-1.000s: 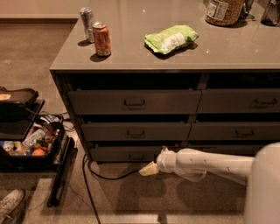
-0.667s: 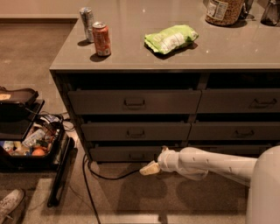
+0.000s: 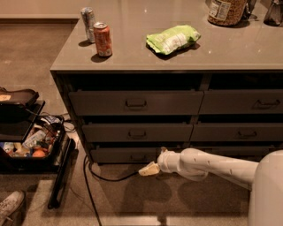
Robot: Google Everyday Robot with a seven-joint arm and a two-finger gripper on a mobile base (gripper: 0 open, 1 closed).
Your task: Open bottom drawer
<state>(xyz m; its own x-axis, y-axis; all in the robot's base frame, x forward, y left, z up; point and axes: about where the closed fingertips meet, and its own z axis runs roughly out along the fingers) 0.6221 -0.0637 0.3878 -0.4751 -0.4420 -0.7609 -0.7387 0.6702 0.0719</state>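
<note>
Smooth grey tabletop [image 3: 132, 57] over two stacks of grey-brown drawers, brownish floor below. On top: an orange soda can [image 3: 102, 39] with a silver can [image 3: 88, 18] just behind it, a crumpled green snack bag [image 3: 173, 39], and a jar with a printed label [image 3: 226, 9] at the far edge. To the left on the floor, a black crate of odds and ends [image 3: 26, 145]. A black cable [image 3: 104, 176] trails across the floor in front of the cabinet. The slim grey-brown bottom drawer [image 3: 119, 155] sits lowest in the left stack; its front looks flush with the cabinet, so I judge it closed. Its small dark bar handle [image 3: 138, 157] is at centre. The smooth white arm [image 3: 208, 165] reaches in low from the right. The pale pincer [image 3: 149, 169] is just right of the handle and a little below it, near but apparently not on it. The pincer is wide open. Progress: the approach looks nearly complete. What is left, by my reading, is hooking the handle and pulling the drawer out.
</note>
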